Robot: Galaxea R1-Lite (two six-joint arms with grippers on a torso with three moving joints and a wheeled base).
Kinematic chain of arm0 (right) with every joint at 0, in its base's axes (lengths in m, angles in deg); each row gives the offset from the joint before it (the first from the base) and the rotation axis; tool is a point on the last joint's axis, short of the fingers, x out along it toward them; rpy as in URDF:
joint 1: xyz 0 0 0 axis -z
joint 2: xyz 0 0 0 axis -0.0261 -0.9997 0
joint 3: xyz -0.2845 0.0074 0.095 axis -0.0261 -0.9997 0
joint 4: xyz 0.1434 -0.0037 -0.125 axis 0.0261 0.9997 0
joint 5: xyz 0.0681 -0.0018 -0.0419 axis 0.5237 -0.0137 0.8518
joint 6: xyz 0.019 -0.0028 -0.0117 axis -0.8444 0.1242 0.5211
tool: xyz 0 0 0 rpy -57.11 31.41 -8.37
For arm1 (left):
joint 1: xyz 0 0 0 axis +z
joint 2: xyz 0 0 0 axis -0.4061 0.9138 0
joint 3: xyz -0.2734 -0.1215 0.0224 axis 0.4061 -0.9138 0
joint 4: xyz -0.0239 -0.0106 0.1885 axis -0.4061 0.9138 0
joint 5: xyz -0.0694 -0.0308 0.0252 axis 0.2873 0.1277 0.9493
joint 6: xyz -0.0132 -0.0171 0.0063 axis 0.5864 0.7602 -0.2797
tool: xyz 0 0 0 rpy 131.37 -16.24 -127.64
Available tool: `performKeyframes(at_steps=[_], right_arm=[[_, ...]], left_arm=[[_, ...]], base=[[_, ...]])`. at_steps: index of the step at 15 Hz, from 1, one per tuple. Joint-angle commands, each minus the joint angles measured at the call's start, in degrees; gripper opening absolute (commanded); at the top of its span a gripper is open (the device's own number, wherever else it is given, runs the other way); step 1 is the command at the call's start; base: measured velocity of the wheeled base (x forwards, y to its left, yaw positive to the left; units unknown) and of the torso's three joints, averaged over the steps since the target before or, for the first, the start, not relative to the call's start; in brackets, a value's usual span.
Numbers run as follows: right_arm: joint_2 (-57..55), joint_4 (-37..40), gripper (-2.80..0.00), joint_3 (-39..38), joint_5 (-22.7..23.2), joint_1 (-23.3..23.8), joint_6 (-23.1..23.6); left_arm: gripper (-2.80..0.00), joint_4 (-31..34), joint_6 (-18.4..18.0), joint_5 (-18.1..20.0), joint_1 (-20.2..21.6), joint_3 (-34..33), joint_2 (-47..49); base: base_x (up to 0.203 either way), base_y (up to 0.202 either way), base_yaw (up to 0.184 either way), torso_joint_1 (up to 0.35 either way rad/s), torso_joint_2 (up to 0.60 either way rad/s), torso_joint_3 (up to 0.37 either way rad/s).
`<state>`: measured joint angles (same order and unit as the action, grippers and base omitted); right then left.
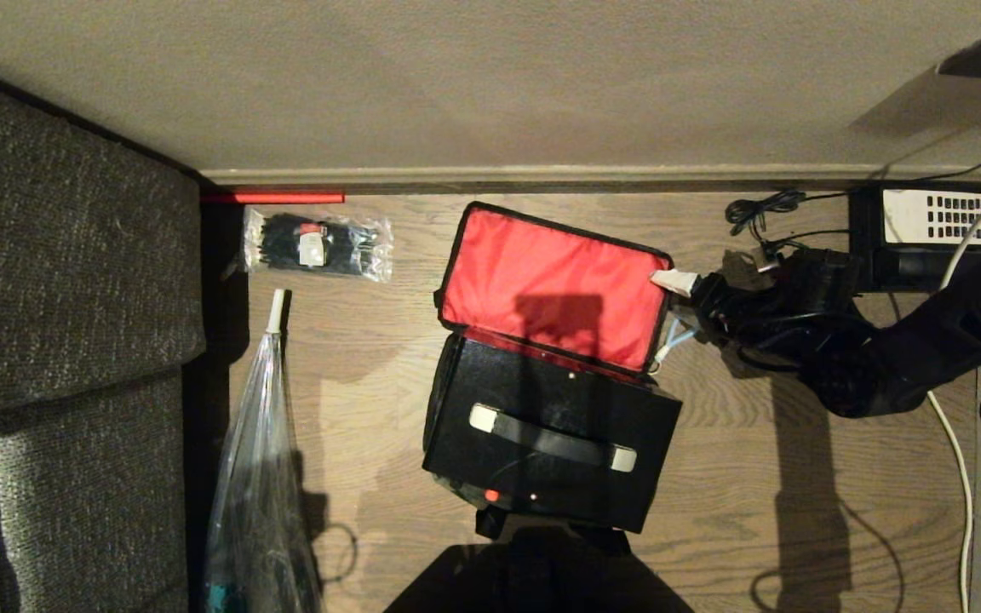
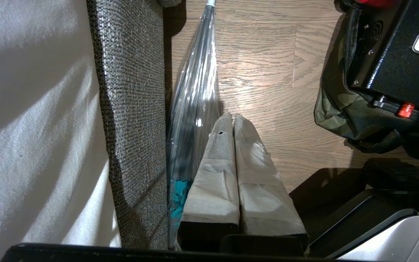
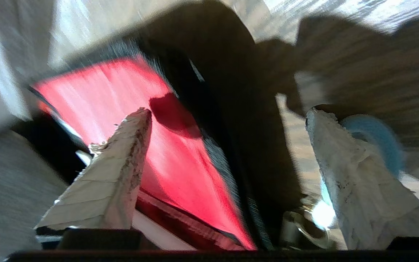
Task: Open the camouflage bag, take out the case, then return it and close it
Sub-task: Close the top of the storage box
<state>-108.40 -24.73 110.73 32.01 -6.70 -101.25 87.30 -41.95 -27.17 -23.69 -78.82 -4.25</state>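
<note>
The camouflage bag (image 2: 335, 109) stands on the wooden floor with its lid flap thrown back, red lining (image 1: 554, 285) facing up. The case (image 1: 533, 387), black with a long handle (image 1: 552, 438) and a small red latch (image 1: 491, 495), sits in the bag's open top. My right gripper (image 1: 671, 313) is at the lid flap's right edge, open. In the right wrist view the right gripper (image 3: 227, 112) has the flap's black trim (image 3: 209, 109) between its spread fingers, gripping nothing. My left gripper (image 2: 232, 117) hangs parked beside the bag, shut and empty.
A grey sofa (image 1: 56, 255) fills the left side. A clear plastic umbrella lies by it. A packet of black zip ties (image 1: 318, 245) lies near the baseboard (image 1: 542, 177). A black telephone (image 1: 925, 226) and cables (image 1: 959, 460) lie at the right.
</note>
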Motion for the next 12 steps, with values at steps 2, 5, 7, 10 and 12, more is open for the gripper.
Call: performKeyframes(at_steps=[2,5,7,10,12], right_arm=[[-0.68,-3.98,0.0,1.8,0.3,-1.13,-8.52],[-1.83,-12.2,0.0,2.59,0.48,-2.36,-16.17],[-1.69,-12.71,0.0,3.7,0.46,-2.56,-18.42],[-2.49,-15.71,-2.8,3.63,-0.02,-3.9,-19.42],[-2.35,-17.96,-2.8,3.25,0.36,-3.94,-19.46]], left_arm=[[-2.8,0.01,-0.01,0.0,0.04,-0.09,-0.11],[-2.8,0.01,-0.1,0.0,0.0,-0.09,-0.11],[-2.8,0.01,-0.03,0.0,0.08,-0.09,-0.11],[-2.8,0.01,-0.01,0.0,0.08,-0.09,-0.11],[-2.8,0.01,-0.01,0.0,0.0,-0.09,-0.11]], base=[[0.0,0.0,0.0,0.0,0.0,0.0],[0.0,0.0,0.0,0.0,0.0,0.0],[0.0,0.0,0.0,0.0,0.0,0.0],[0.0,0.0,0.0,0.0,0.0,0.0],[0.0,0.0,0.0,0.0,0.0,0.0]])
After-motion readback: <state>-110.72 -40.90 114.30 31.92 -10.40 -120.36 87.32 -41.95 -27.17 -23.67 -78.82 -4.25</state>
